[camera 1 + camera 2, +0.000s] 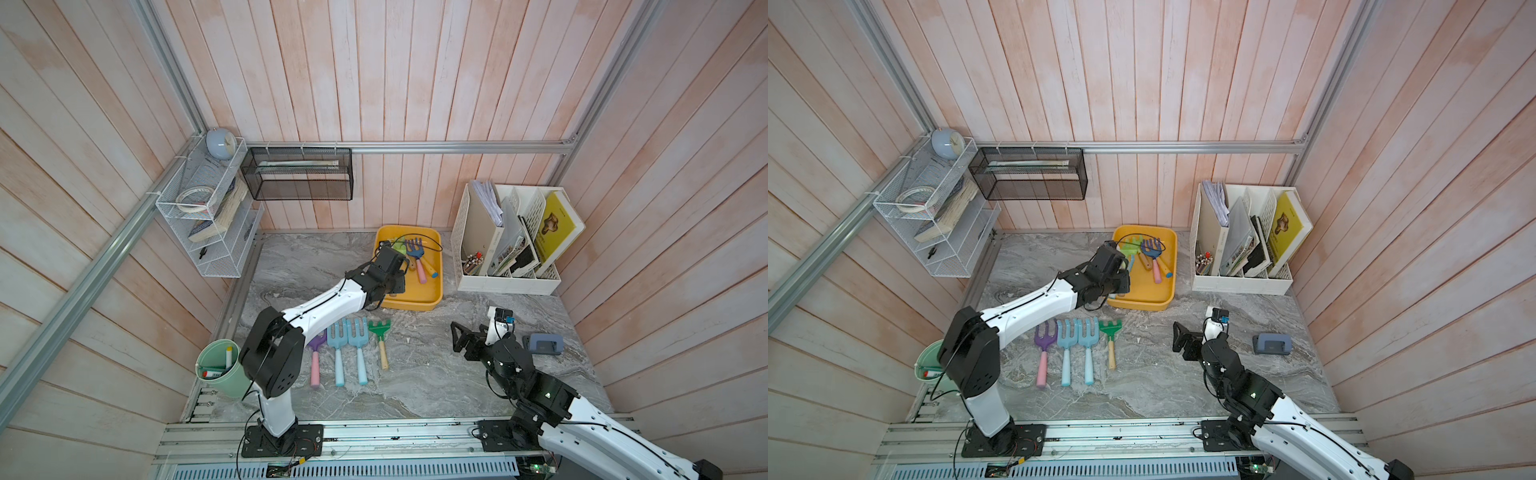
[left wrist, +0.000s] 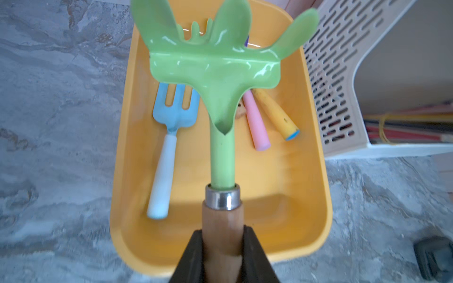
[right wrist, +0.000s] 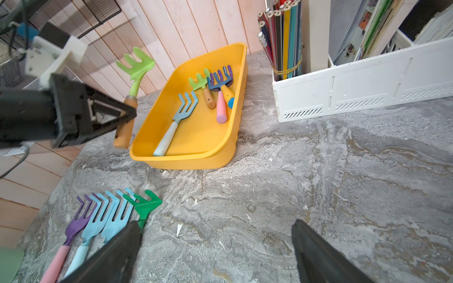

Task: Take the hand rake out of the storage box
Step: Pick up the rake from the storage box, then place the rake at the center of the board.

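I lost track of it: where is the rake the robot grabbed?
The pale green rake hangs in the left gripper, held by its wooden handle, by the left rim of the yellow storage box, as the right wrist view shows.

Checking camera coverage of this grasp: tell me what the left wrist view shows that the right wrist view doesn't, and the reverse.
Left wrist only: both fingers of the left claw seen pressing the light-green rake's wooden handle. Right wrist only: the open right claw, four rakes lying on the table, bundled pencils. Both: the yellow storage box, the blue fork inside it, the held rake, the white organizer.
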Controlling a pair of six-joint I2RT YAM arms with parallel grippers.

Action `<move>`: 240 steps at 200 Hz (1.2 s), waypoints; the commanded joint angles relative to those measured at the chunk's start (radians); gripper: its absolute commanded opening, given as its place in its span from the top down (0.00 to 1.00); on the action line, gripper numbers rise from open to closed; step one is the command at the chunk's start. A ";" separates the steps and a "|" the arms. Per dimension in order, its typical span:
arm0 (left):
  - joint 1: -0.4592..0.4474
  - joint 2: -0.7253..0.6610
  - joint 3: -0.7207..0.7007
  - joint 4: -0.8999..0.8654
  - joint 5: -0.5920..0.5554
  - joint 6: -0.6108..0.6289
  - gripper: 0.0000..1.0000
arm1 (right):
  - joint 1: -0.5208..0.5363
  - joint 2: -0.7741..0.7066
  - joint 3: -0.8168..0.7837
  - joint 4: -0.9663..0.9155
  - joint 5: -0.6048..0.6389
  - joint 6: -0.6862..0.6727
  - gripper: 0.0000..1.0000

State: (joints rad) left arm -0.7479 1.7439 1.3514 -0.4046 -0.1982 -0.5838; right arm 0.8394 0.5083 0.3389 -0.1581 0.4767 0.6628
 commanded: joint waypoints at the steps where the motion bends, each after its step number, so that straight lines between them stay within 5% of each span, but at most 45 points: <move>1: -0.140 -0.104 -0.138 0.073 -0.139 -0.140 1.00 | -0.009 0.008 0.007 -0.039 0.025 0.019 0.02; 53: -0.432 -0.132 -0.289 -0.012 -0.262 -0.403 1.00 | -0.010 0.054 0.042 -0.103 0.092 0.066 0.02; 100: -0.446 -0.091 -0.431 0.115 -0.191 -0.559 1.00 | -0.010 0.037 0.031 -0.086 0.061 0.067 0.02; 175: -0.424 0.041 -0.365 0.116 -0.140 -0.531 1.00 | -0.009 0.022 0.021 -0.063 0.026 0.058 0.02; 204: -0.401 0.077 -0.351 0.137 -0.106 -0.510 0.94 | -0.008 0.021 0.020 -0.060 0.022 0.055 0.02; 240: -0.393 0.092 -0.332 0.115 -0.111 -0.506 0.73 | -0.009 0.020 0.017 -0.060 0.026 0.059 0.02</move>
State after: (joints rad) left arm -1.1473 1.8095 1.0016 -0.2882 -0.3176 -1.1084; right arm 0.8349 0.5381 0.3527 -0.2249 0.5007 0.7136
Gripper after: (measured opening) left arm 0.261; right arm 0.980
